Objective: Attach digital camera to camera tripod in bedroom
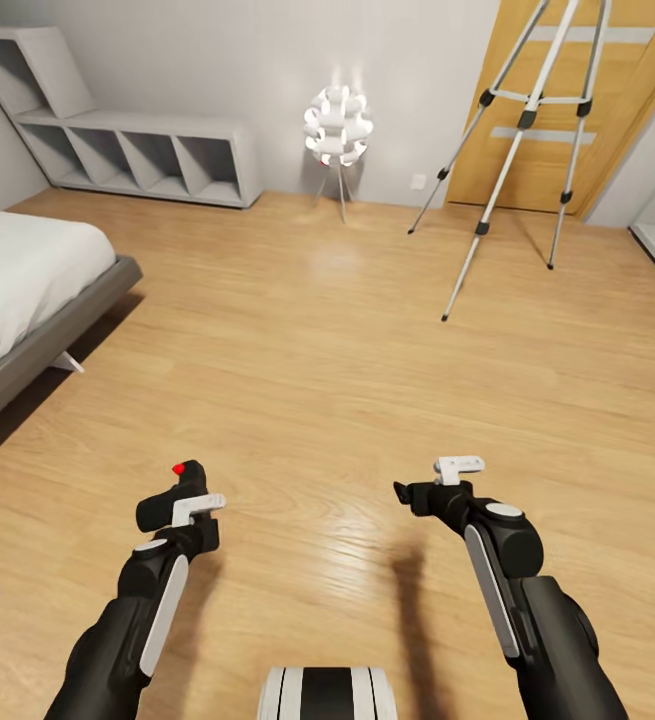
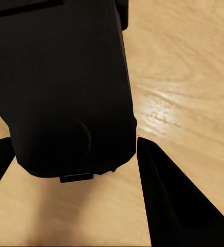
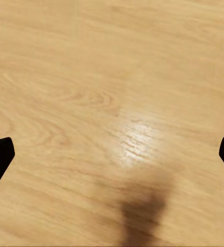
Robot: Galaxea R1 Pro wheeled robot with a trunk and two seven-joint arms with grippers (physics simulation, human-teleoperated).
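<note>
bedroom floor (image 1: 367, 360) bare between me and camera tripod (image 1: 527, 110), standing far ahead-right by door (image 1: 567, 60) | digital camera (image 2: 66, 87) clenched in my left gripper (image 1: 182, 495) | right gripper (image 1: 422, 495) spread, empty | risk — camera slipping during the drive, or base clipping a leg

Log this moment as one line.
left gripper: holds digital camera | right gripper: open, empty | camera tripod: ahead right, by door
</note>
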